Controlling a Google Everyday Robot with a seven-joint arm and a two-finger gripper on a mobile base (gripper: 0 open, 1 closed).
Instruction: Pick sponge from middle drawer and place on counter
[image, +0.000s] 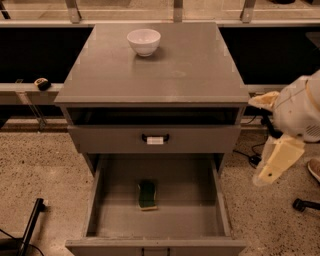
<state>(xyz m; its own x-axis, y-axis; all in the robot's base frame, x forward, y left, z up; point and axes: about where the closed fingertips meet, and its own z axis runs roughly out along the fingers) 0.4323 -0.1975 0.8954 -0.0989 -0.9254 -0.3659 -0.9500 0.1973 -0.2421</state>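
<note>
The sponge, dark green on a pale yellow layer, lies flat near the middle of the floor of the open middle drawer. The counter is the grey cabinet top above it. My gripper hangs at the end of the cream arm at the right edge. It is outside the cabinet, level with the drawer's right wall and well to the right of the sponge. It holds nothing that I can see.
A white bowl stands at the back of the counter. Above the open drawer is a shut drawer front with a black handle and white label. Cables lie on the speckled floor at the right. A black leg shows at lower left.
</note>
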